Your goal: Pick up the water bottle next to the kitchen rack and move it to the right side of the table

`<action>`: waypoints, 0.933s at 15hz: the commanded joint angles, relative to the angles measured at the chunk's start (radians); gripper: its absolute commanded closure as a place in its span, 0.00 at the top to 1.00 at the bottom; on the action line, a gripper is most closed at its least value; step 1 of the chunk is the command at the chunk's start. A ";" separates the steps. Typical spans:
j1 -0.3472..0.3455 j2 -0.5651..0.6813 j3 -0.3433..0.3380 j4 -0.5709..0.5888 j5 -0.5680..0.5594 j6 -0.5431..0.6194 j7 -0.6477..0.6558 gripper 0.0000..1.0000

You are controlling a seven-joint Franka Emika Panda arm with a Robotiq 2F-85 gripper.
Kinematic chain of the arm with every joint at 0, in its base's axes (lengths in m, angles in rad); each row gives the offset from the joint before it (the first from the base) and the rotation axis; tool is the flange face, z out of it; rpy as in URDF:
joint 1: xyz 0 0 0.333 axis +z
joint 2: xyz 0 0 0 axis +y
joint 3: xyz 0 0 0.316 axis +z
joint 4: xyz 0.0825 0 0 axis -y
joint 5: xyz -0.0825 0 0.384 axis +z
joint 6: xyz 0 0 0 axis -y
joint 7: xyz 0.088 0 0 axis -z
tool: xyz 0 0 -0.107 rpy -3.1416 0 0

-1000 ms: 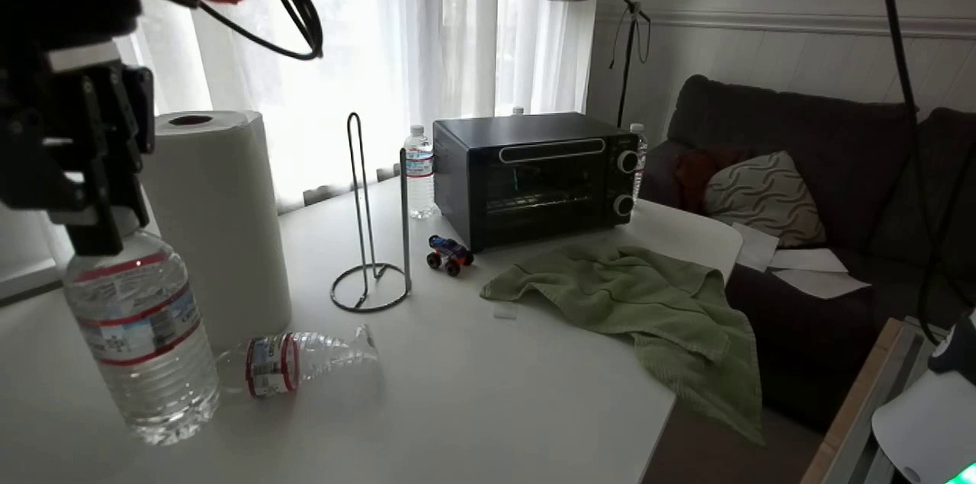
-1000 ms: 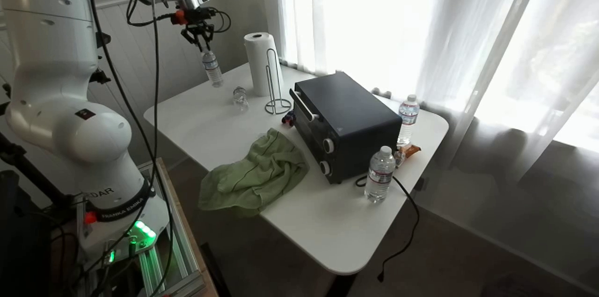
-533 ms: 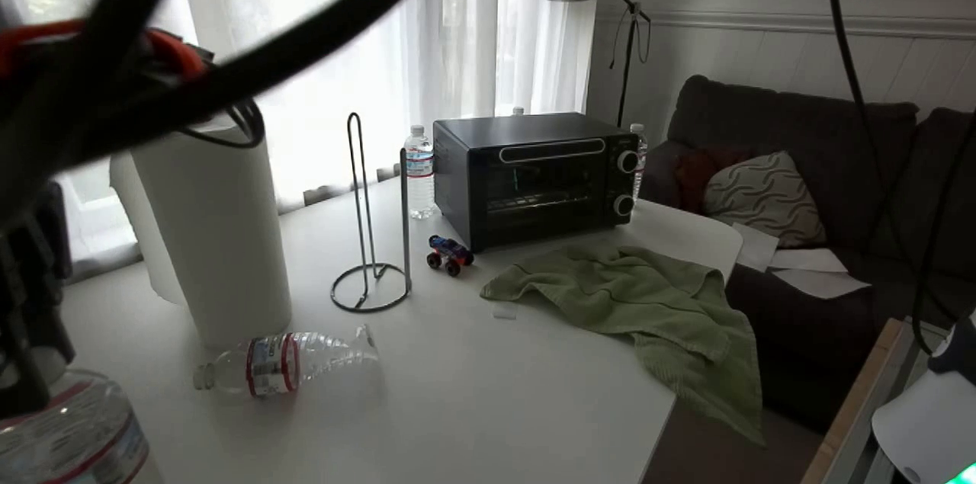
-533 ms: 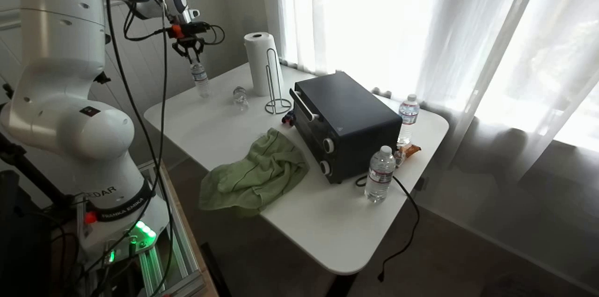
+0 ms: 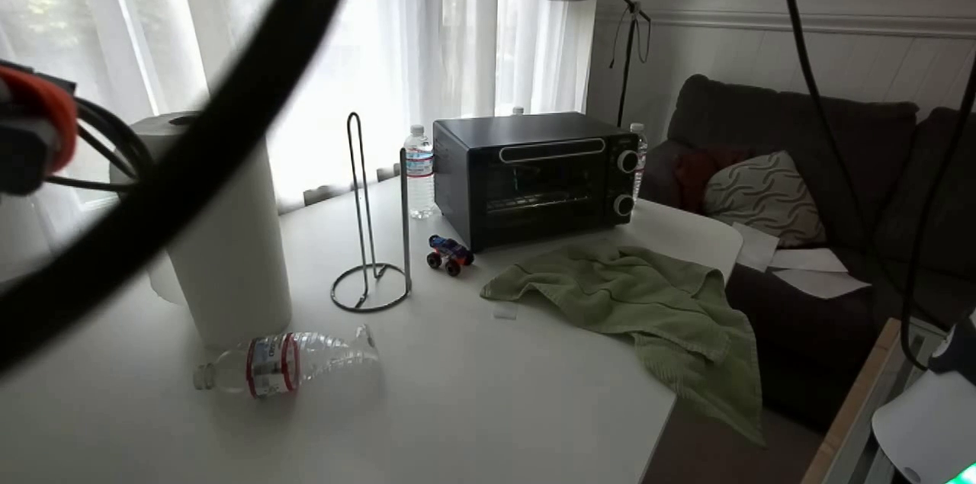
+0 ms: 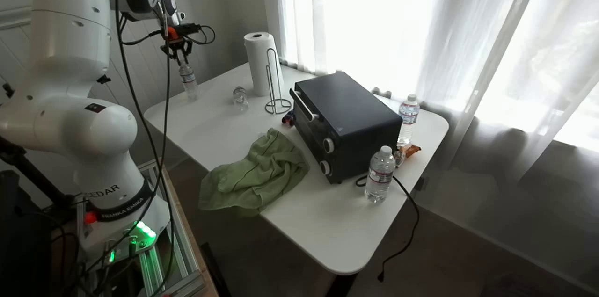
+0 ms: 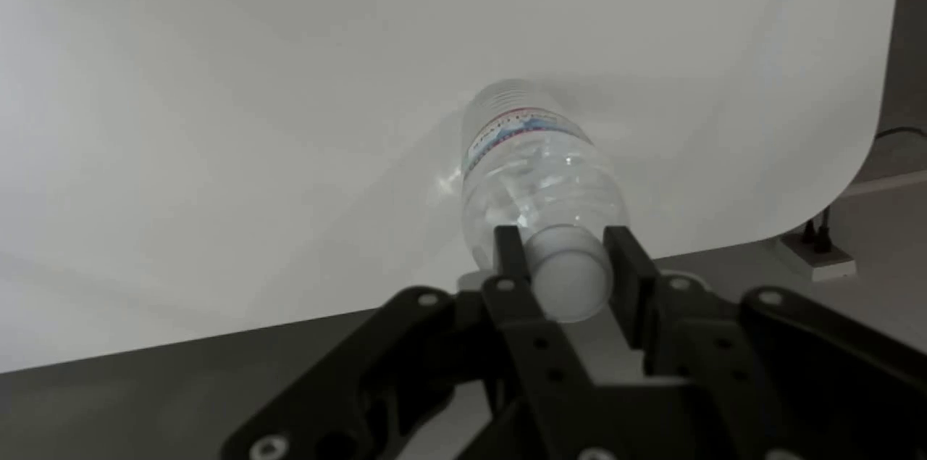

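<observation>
The water bottle (image 6: 188, 83), clear with a white cap and pale label band, hangs from my gripper (image 6: 182, 59) near the far left edge of the table (image 6: 201, 133) in an exterior view. In the wrist view my gripper (image 7: 563, 246) is shut on the neck and cap of the water bottle (image 7: 539, 170), one finger on each side. The bottle is slightly tilted over the tabletop (image 7: 253, 119); I cannot tell whether its base touches it. The kitchen rack (image 5: 406, 225), a black wire stand, stands mid-table. Bottle and gripper are out of view in that exterior view.
A white paper-towel roll (image 5: 240, 270) stands beside the rack. A crushed bottle with a red band (image 5: 272, 366) lies before it. A black toaster oven (image 5: 534, 187), a toy truck (image 5: 450, 254) and a green towel (image 5: 633, 301) are further along. Two upright bottles (image 6: 380, 175) (image 6: 407, 119) flank the oven.
My gripper has carried the water bottle leftward and lower, away from the paper-towel roll and crushed bottle. In an exterior view both have left the frame at the left. The grip is unchanged.
</observation>
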State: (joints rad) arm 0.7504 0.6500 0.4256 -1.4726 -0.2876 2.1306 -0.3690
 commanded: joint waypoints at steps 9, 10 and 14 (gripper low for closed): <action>0.080 0.053 -0.064 0.147 -0.025 -0.078 -0.114 0.79; 0.075 0.041 -0.058 0.141 -0.012 -0.062 -0.109 0.85; 0.006 -0.055 -0.004 0.048 0.086 0.025 -0.056 1.00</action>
State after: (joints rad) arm 0.8071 0.6752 0.3802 -1.3460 -0.2874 2.1045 -0.4521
